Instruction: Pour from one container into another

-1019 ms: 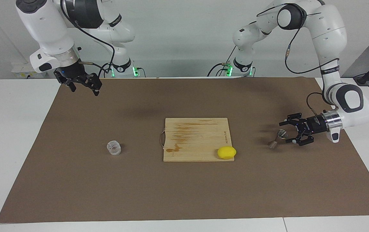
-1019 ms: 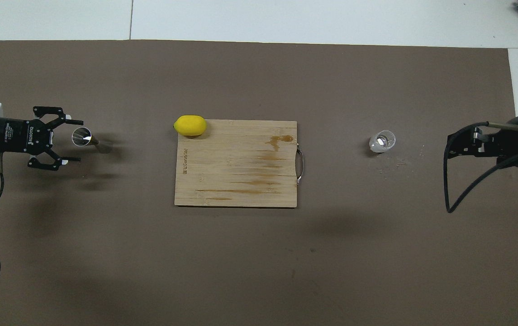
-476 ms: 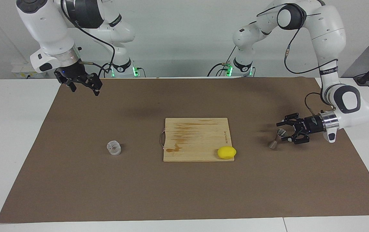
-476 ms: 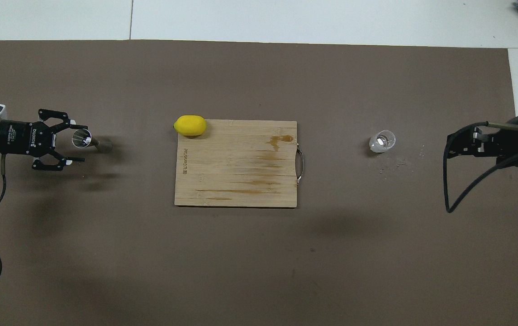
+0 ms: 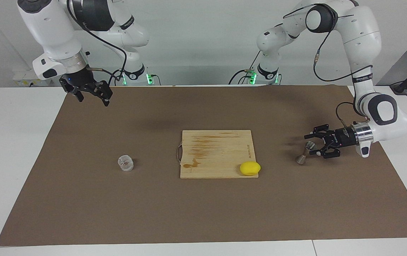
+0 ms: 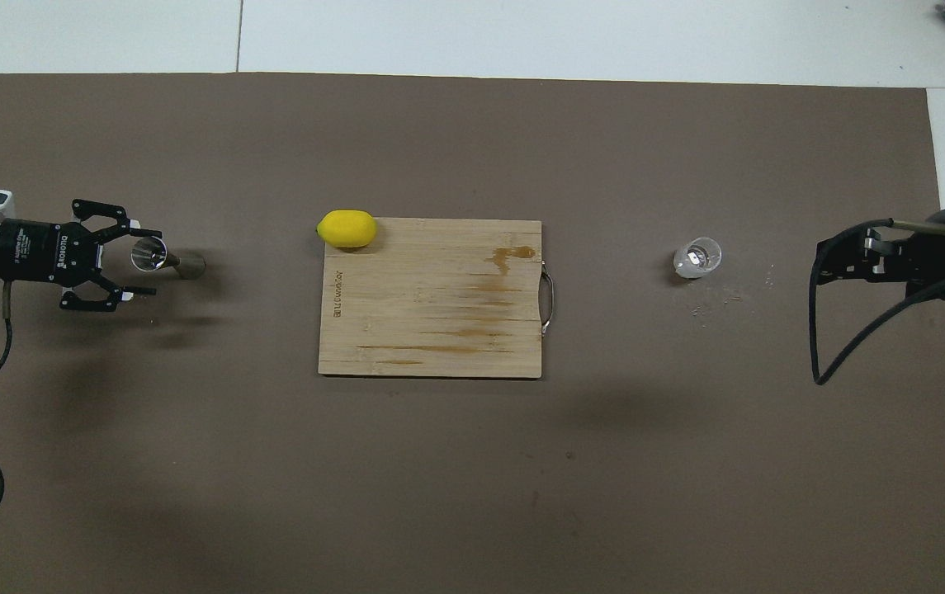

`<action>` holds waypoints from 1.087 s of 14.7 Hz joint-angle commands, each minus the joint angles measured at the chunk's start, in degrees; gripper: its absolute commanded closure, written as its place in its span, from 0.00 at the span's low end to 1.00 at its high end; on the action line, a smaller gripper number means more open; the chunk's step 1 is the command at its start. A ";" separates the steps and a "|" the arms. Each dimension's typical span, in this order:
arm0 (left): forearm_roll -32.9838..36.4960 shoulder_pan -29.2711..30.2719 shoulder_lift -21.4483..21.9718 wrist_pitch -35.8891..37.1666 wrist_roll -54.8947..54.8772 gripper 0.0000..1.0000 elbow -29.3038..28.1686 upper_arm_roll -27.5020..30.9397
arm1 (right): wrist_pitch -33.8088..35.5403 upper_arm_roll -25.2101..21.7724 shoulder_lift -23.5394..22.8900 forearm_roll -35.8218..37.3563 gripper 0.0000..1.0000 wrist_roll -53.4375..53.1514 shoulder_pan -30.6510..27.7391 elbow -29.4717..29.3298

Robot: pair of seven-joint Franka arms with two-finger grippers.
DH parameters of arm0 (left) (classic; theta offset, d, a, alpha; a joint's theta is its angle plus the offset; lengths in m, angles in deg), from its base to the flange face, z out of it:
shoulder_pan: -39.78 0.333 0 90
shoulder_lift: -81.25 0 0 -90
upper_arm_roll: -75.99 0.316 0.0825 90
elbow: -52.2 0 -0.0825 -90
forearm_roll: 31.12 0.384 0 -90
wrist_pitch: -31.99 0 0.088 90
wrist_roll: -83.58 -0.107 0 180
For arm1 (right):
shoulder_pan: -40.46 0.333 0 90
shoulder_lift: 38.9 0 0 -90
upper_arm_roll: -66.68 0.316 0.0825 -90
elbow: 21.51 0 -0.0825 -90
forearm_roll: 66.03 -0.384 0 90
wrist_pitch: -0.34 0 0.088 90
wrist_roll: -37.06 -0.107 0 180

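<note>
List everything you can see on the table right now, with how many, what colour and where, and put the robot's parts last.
Jigger: one, silver, toward the left arm's end, between the left gripper's fingers.
Clear cup: one, transparent, toward the right arm's end.
Cutting board: one, light wood, mid-table.
Lemon: one, yellow, on a board corner farthest from the robots.
Table mat: one, brown, under everything.
Left gripper: black, at the jigger's upper cone.
Right gripper: black, open, waits over the mat's edge.

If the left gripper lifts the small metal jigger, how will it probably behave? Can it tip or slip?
The jigger stands on a narrow base with a thin waist, so a sideways push would probably tip it. Its shiny metal looks stiff and possibly slippery. The left gripper sits at its upper cone, so it may pivot if squeezed unevenly.
</note>
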 commanded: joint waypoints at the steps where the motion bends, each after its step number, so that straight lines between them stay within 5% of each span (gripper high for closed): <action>1: 0.37 -0.66 0.72 0.13 -0.81 0.29 -0.81 0.59 | 0.48 0.06 -0.92 -0.55 0.01 0.98 -0.47 -1.79; 9: -0.24 -0.66 0.72 -0.31 -0.81 0.34 -0.73 0.51 | 3.99 0.06 -3.73 -5.28 0.03 -14.98 -1.43 -6.53; 16: -0.24 -0.75 0.72 -0.31 -0.45 0.77 -0.64 0.42 | 3.30 -0.47 -7.60 -12.41 0.03 -40.56 -1.70 -8.21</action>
